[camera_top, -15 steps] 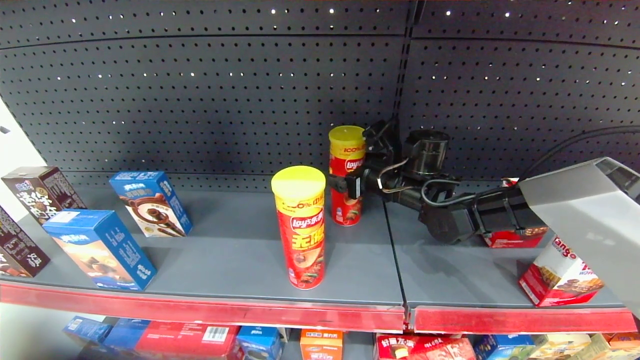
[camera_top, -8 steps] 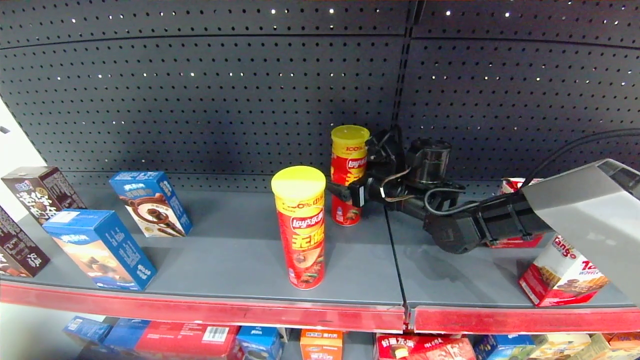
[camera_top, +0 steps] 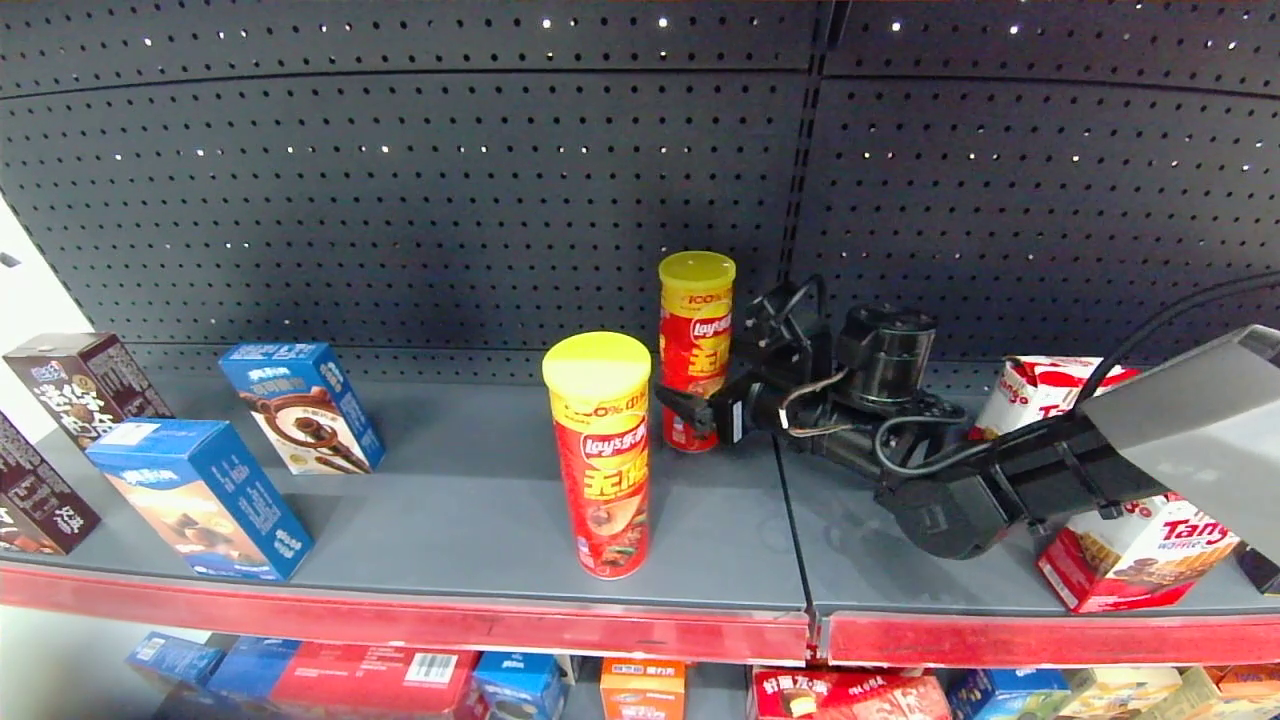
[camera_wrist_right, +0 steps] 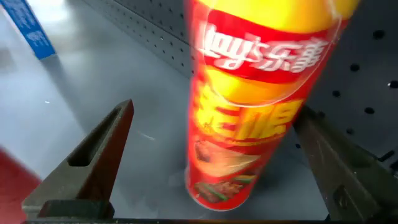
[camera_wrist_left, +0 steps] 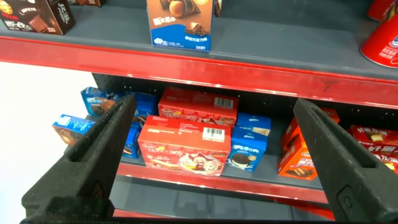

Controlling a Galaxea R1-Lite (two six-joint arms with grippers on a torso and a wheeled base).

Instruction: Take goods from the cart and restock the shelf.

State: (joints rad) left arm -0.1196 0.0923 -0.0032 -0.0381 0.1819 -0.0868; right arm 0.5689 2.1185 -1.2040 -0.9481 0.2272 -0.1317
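Two red chip cans with yellow lids stand upright on the grey shelf. The front can is near the shelf's middle, and the rear can is by the pegboard wall. My right gripper is open, low beside the rear can's base on its right. In the right wrist view the rear can stands free beyond the gripper, between its spread fingers and untouched. My left gripper is open and holds nothing, facing the lower shelf's boxes.
Blue boxes and brown boxes stand on the shelf's left part. Red-and-white wafer boxes sit by my right arm. A red strip edges the shelf front, and bare shelf lies between the blue boxes and the cans.
My right gripper has drawn back from the rear can, to the right and lower. The can stays upright by the wall. The wafer box behind the arm now shows.
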